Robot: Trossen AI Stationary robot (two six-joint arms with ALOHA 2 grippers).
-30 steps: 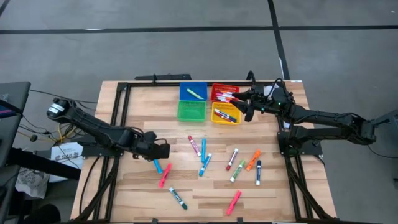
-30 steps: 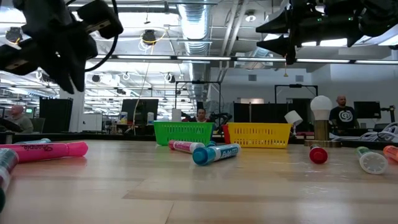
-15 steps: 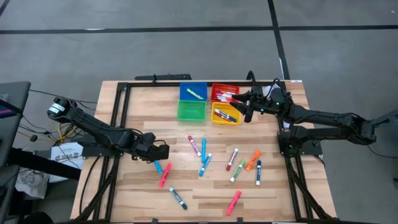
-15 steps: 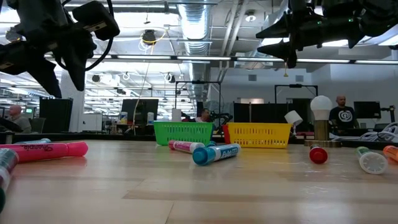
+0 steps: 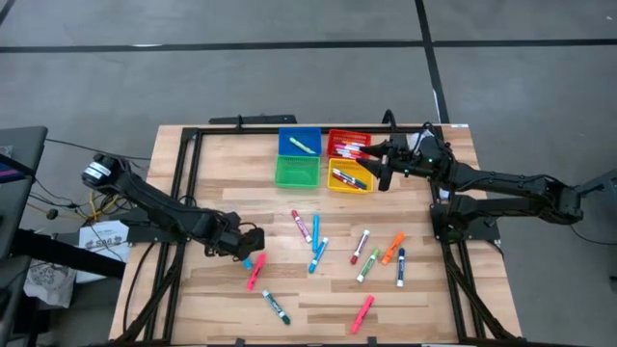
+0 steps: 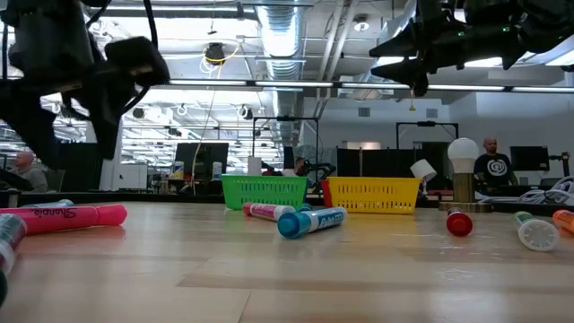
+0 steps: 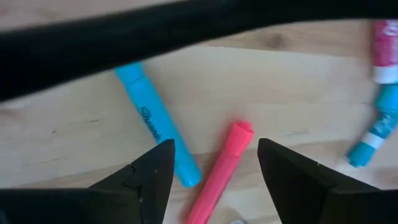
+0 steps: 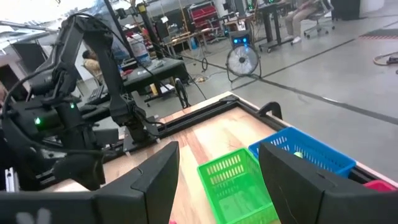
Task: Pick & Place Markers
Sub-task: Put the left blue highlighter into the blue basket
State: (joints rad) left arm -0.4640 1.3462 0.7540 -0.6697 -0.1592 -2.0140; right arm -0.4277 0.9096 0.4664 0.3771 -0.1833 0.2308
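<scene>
Several markers lie flat on the wooden table (image 5: 212, 173). My left gripper (image 5: 253, 242) hangs open, pointing steeply down, above a blue marker (image 7: 155, 127) and a pink marker (image 7: 225, 168). In the left wrist view the pink marker's end shows between the two fingers, and the blue one lies beside one finger. In the low view the gripper (image 6: 72, 130) is well clear of the table. My right gripper (image 5: 381, 174) is open and level above the yellow bin (image 5: 349, 178), with nothing between its fingers (image 8: 155, 180).
Four bins stand at the far middle: blue (image 5: 300, 142), red (image 5: 347, 145), green (image 5: 296, 172) and yellow. More markers lie scattered across the middle and right of the table, such as a green one (image 5: 276, 306) and a pink one (image 5: 362, 313). A black frame (image 5: 188, 154) rims the table.
My left gripper has opened its fingers from nearly shut to part open. It has sunk toward the blue and pink markers, shifted slightly toward the near edge, and rolled a little. The markers have not moved.
</scene>
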